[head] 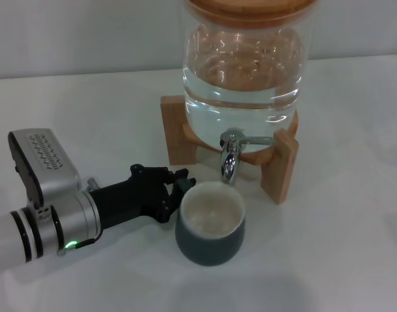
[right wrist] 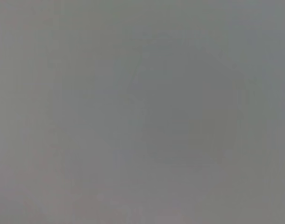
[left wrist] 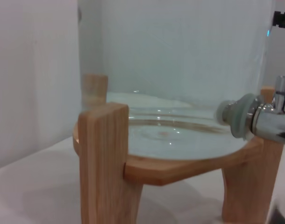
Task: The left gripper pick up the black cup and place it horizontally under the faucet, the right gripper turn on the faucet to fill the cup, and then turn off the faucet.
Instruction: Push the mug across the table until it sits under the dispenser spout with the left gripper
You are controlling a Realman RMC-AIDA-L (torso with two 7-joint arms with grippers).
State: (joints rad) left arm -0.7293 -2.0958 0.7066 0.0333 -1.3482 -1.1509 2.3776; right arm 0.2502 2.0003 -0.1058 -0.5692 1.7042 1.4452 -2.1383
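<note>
Black cup (head: 210,224) upright under faucet (head: 230,158) — claw (head: 176,190) beside.

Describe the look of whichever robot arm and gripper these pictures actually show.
Only the left arm shows: a silver-grey cylinder with black rings and a small green light, carrying a ribbed grey camera box. The left gripper has black jointed fingers. The right gripper is out of view.
</note>
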